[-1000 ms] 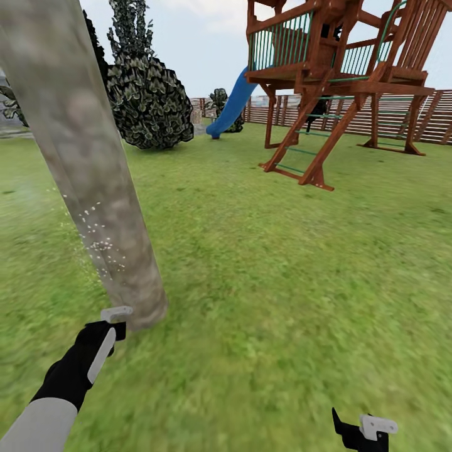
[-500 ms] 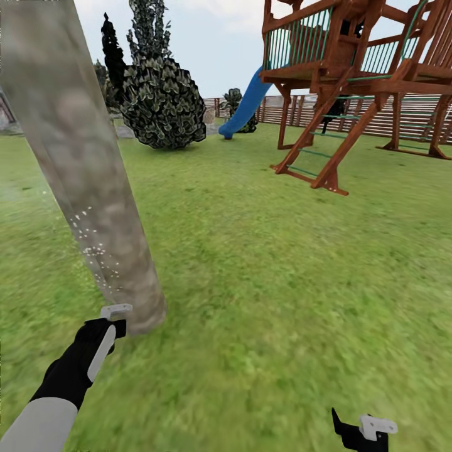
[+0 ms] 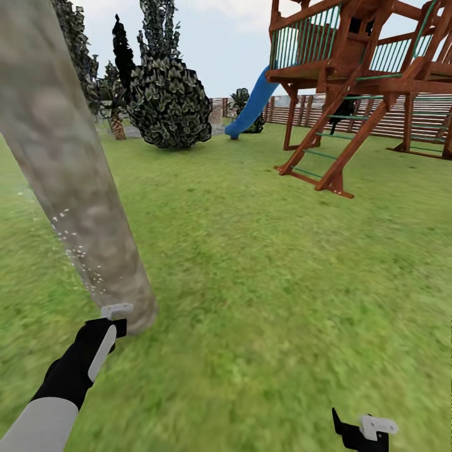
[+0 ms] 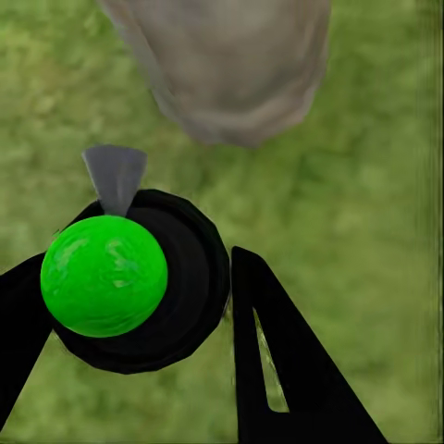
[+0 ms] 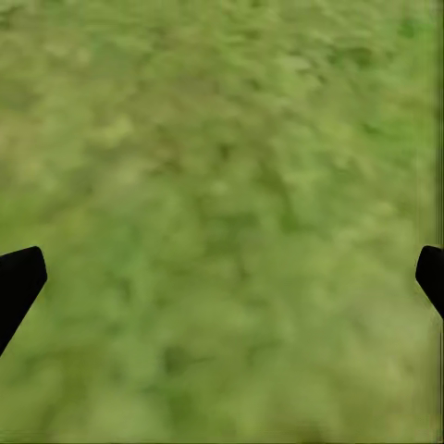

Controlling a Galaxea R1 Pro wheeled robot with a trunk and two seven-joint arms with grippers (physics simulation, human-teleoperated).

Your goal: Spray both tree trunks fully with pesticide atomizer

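The left gripper (image 4: pixel 129 305) is clamping the black, green-capped pesticide atomizer (image 4: pixel 106 276) between its fingers, nozzle aimed at the thick mottled grey-brown tree trunk (image 3: pixel 72 182) just ahead. The atomizer is probably light, rigid and smooth; grip the body. The right gripper (image 5: pixel 222 277) is hanging wide open and empty over grass.

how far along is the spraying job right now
Done: the atomizer is off the floor, gripped in the left hand. In hand: white droplets speckle the lower tree trunk, so this tree is partly treated at most. Left: the rest of this trunk and the second tree. The right hand hangs open over grass.
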